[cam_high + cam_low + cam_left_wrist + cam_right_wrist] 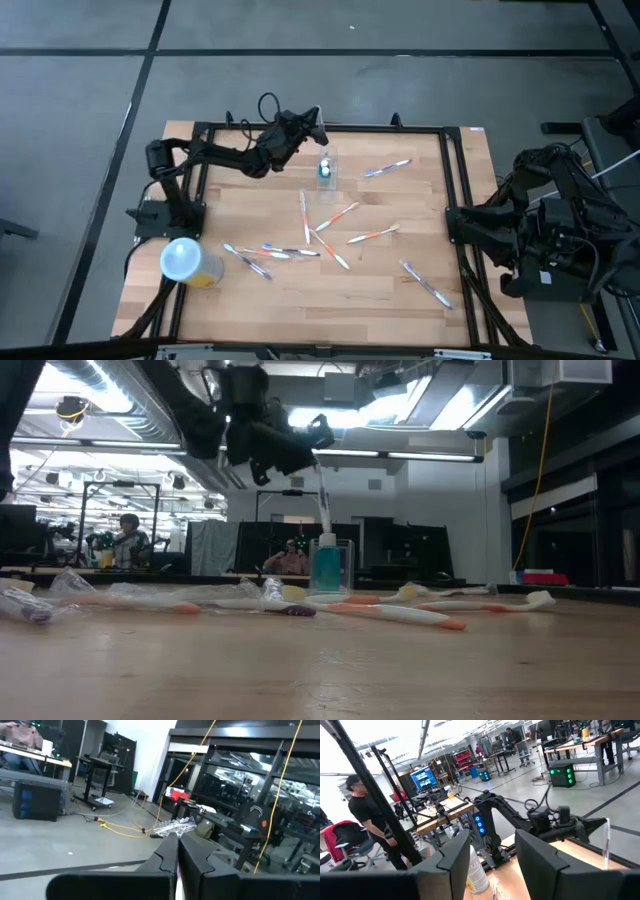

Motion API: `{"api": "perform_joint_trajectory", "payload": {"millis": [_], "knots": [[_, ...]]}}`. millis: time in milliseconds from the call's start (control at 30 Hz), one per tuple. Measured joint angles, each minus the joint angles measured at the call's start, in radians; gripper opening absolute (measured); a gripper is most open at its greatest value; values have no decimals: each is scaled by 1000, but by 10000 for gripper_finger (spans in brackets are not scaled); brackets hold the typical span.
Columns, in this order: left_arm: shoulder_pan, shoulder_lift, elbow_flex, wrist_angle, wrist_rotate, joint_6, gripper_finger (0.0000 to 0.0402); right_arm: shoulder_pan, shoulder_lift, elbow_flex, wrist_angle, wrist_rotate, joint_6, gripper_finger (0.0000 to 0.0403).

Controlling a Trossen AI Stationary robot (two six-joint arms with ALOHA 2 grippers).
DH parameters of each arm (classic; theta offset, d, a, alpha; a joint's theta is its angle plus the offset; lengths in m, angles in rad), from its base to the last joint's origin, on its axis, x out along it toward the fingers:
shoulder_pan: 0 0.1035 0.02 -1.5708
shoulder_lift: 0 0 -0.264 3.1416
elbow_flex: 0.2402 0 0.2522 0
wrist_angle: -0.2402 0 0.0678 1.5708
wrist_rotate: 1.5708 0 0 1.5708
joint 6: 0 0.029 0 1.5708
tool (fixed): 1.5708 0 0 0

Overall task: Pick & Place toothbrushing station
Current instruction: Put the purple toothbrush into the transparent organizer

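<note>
The toothbrushing station is a small clear cup (pixel 326 168) standing upright on the wooden table (pixel 400 300) at the far middle, with something blue inside it (pixel 327 568). My left gripper (pixel 314 122) is above and just beyond the cup (pixel 332 565), shut on a toothbrush in a clear wrapper (pixel 323 500). Several other toothbrushes (pixel 340 235) lie flat on the table. My right gripper (pixel 492 865) is open and empty, parked off the table's right edge. My left gripper (pixel 177 854) pinches the toothbrush between its two shut fingers near the toothbrush's upper end; that end (pixel 175 826) sticks out past the fingertips. The toothbrush hangs almost upright below the fingers, clear of the table. Its lower end (pixel 327 532) is at the cup's mouth.
A yellow tub with a pale round lid (pixel 187 262) stands at the near left. Loose toothbrushes lie across the middle (pixel 372 236), near right (pixel 428 285) and far right (pixel 385 169). A black frame (pixel 450 170) borders the table. People (pixel 367 820) are in the room beyond.
</note>
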Motion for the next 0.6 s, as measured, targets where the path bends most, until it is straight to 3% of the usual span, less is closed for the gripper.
{"api": "perform_joint_trajectory", "payload": {"millis": [433,600], "knots": [[-8,202,99,69,8,-90,1,-6,2,0,4,0,1,160],[-33,218,92,57,-50,-74,2,-6,2,0,7,0,1,160]]}}
